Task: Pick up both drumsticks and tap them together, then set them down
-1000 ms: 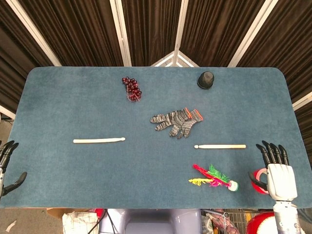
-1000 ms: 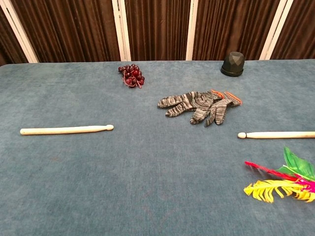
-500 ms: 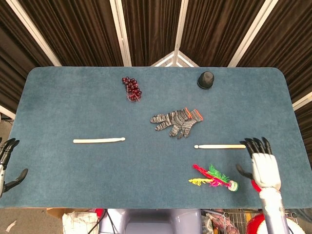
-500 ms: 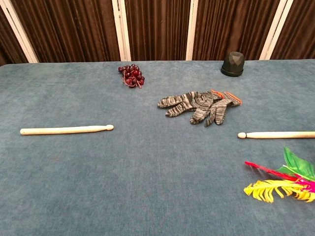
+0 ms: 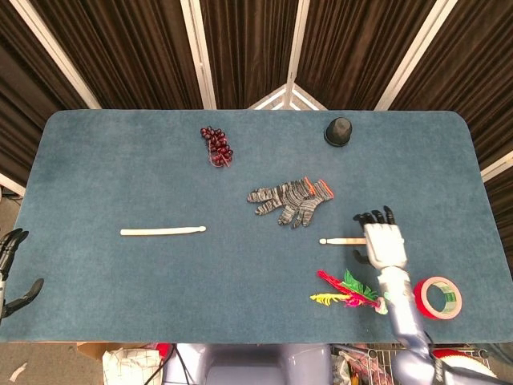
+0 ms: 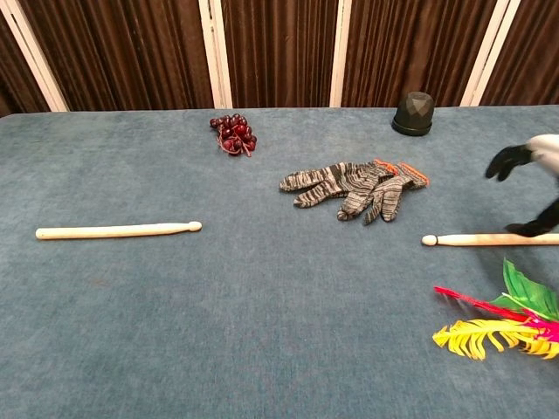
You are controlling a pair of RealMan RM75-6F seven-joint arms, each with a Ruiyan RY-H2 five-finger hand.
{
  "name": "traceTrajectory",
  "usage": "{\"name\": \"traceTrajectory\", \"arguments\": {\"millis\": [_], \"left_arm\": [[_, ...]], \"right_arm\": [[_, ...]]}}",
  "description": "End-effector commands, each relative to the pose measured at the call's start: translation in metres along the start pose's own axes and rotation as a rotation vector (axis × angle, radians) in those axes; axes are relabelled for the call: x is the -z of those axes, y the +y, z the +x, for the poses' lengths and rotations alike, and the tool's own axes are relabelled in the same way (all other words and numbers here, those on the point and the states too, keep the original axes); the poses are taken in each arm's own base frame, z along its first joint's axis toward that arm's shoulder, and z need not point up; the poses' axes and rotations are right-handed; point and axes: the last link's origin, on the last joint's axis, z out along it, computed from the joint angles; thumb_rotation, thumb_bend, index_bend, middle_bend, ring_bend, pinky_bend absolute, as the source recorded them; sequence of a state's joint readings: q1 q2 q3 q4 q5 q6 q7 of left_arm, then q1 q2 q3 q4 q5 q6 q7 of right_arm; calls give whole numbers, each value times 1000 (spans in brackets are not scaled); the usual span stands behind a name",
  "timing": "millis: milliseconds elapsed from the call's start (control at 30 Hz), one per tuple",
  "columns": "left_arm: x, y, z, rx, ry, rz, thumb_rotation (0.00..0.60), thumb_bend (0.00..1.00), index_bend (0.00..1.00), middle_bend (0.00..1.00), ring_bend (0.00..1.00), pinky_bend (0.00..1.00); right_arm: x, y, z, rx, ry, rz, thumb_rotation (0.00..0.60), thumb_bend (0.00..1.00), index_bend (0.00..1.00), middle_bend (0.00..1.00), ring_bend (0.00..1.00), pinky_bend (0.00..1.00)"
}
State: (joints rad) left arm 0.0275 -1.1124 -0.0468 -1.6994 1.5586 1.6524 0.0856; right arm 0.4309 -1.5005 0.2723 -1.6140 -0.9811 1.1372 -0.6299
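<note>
Blue table point(image 5: 96, 160) carrying everything; no container with contents visible. Right hand point(image 5: 383, 241) over the butt end of the right drumstick point(image 5: 341, 241), fingers spread, nothing gripped yet. Long axis of that stick running left-right, tip toward table centre. Left drumstick point(image 5: 163, 231) lying likewise, well apart from the left hand point(image 5: 14, 273), open at the table's edge.

On the table point(image 5: 96, 160), one drumstick point(image 5: 163, 231) lies toward the left and the other drumstick point(image 5: 341, 240) toward the right — the right hand point(image 5: 382, 241) spread over its butt end. Behind that stick lie the gloves point(image 5: 291, 200), and before it the feathered shuttlecock point(image 5: 350, 292), with the tape roll point(image 5: 437, 297) to its right. At the back sit the beads point(image 5: 216, 145) and, further right, the cup point(image 5: 338, 131) — the left hand point(image 5: 12, 273) is over the table's left edge.
</note>
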Motion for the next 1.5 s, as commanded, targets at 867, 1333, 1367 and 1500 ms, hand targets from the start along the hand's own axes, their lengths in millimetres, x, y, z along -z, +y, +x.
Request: {"name": "traceTrajectory", "arguments": {"millis": [867,1333,1367,1500], "left_arm": [[0,4,-4,-15,-6,-2,600,361,138,115,0,0],[-2,4,-7,-30,-6,8,600,361,138,115,0,0],[-2,4,-7,-31,-6,9,600,361,138,115,0,0],[-2,4,-8,-36,-6,10,600,361,138,115,0,0]], "right_arm": [[-13,31,-38,5,-29,-87,600,263,415,430,256,36],[-26,29,-36,57,-12,-73,600,317,433,459,278,36],[-27,29,-37,62,-13,-71,600,317,433,459,278,36],[-28,30,-39,72,-23,-72,600,317,433,460,283,36]]}}
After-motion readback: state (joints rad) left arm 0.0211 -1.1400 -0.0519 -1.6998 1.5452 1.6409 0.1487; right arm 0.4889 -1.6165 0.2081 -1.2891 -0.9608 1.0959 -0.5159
